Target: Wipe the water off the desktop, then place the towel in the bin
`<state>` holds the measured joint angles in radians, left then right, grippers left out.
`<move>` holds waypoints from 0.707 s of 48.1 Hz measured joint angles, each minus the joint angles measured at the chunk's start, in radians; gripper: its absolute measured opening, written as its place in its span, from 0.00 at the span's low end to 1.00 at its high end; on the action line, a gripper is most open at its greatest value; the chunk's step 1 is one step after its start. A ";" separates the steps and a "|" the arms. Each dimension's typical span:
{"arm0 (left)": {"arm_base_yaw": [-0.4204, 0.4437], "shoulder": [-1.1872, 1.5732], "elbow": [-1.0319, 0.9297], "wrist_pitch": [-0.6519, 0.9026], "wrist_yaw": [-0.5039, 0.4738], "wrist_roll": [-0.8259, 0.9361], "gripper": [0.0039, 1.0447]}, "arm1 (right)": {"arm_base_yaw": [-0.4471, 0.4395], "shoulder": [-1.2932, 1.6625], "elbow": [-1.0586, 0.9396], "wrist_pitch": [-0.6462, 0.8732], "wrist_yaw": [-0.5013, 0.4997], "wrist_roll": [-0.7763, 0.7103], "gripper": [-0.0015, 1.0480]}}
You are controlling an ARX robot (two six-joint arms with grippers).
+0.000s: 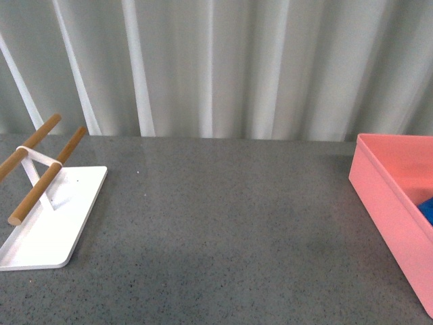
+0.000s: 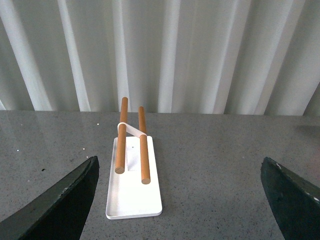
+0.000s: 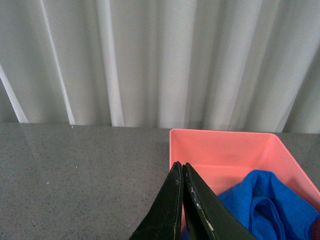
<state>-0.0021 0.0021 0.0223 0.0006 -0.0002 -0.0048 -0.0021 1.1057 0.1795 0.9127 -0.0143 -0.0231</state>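
The dark grey speckled desktop (image 1: pixel 223 223) fills the front view. The salmon-pink bin (image 1: pixel 385 196) stands at its right edge, and a small bit of the blue towel (image 1: pixel 427 211) shows inside it. In the right wrist view the towel (image 3: pixel 265 205) lies crumpled inside the bin (image 3: pixel 220 150). My right gripper (image 3: pixel 181 166) is shut and empty, its tips over the bin's near wall, beside the towel. My left gripper (image 2: pixel 180 167) is open and empty above the desktop (image 2: pixel 215 170). Neither arm shows in the front view.
A flat white tray (image 1: pixel 61 223) with two wooden rods (image 1: pixel 47 175) sits at the desktop's left; it also shows in the left wrist view (image 2: pixel 134 190), ahead of the open left gripper. A white pleated curtain (image 1: pixel 216 68) hangs behind the desktop.
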 joint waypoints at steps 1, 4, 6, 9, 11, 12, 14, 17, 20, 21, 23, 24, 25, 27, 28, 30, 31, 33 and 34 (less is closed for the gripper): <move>0.000 0.000 0.000 0.000 -0.001 0.000 0.94 | 0.000 -0.013 -0.008 -0.005 0.002 0.000 0.03; 0.000 0.000 0.000 0.000 0.000 0.000 0.94 | 0.000 -0.053 -0.031 -0.024 0.003 0.001 0.03; 0.000 0.000 0.000 0.000 0.000 0.000 0.94 | 0.000 -0.086 -0.047 -0.040 0.004 0.002 0.03; 0.000 0.000 0.000 0.000 0.000 0.000 0.94 | 0.000 -0.148 -0.075 -0.075 0.006 0.002 0.03; 0.000 0.000 0.000 0.000 0.000 0.000 0.94 | 0.000 -0.161 -0.096 -0.060 0.006 0.003 0.03; 0.000 0.000 0.000 0.000 0.000 0.000 0.94 | 0.000 -0.166 -0.111 -0.037 0.006 0.002 0.03; 0.000 0.000 0.000 0.000 0.000 0.000 0.94 | 0.000 -0.173 -0.125 -0.039 0.006 0.002 0.03; 0.000 0.000 0.000 0.000 0.000 0.000 0.94 | 0.000 -0.198 -0.139 -0.064 0.006 0.003 0.03; 0.000 0.000 0.000 0.000 0.000 0.000 0.94 | 0.000 -0.234 -0.143 -0.095 0.006 0.003 0.03; 0.000 0.000 0.000 0.000 0.000 0.000 0.94 | 0.000 -0.249 -0.144 -0.106 0.006 0.003 0.03; 0.000 0.000 0.000 0.000 0.000 0.000 0.94 | 0.000 -0.283 -0.145 -0.132 0.007 0.004 0.03; 0.000 0.000 0.000 0.000 0.000 0.000 0.94 | 0.000 -0.301 -0.146 -0.146 0.007 0.004 0.03; 0.000 -0.001 0.000 0.000 0.000 0.000 0.94 | 0.000 -0.317 -0.147 -0.159 0.008 0.005 0.03; 0.000 -0.001 0.000 0.000 0.000 0.000 0.94 | 0.000 -0.364 -0.151 -0.199 0.009 0.006 0.03; 0.000 -0.001 0.000 0.000 0.000 0.000 0.94 | 0.000 -0.386 -0.152 -0.219 0.009 0.006 0.03; 0.000 -0.001 0.000 0.000 0.000 0.000 0.94 | 0.000 -0.422 -0.153 -0.252 0.009 0.006 0.03; 0.000 -0.001 0.000 0.000 0.000 0.000 0.94 | 0.000 -0.443 -0.154 -0.271 0.010 0.006 0.03; 0.000 -0.001 0.000 0.000 0.000 0.000 0.94 | 0.000 -0.487 -0.155 -0.309 0.010 0.006 0.03; 0.000 -0.001 0.000 0.000 0.000 0.000 0.94 | 0.000 -0.501 -0.155 -0.321 0.010 0.006 0.03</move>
<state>-0.0021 0.0013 0.0223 0.0006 -0.0002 -0.0048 -0.0017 0.6048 0.0242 0.5919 -0.0044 -0.0166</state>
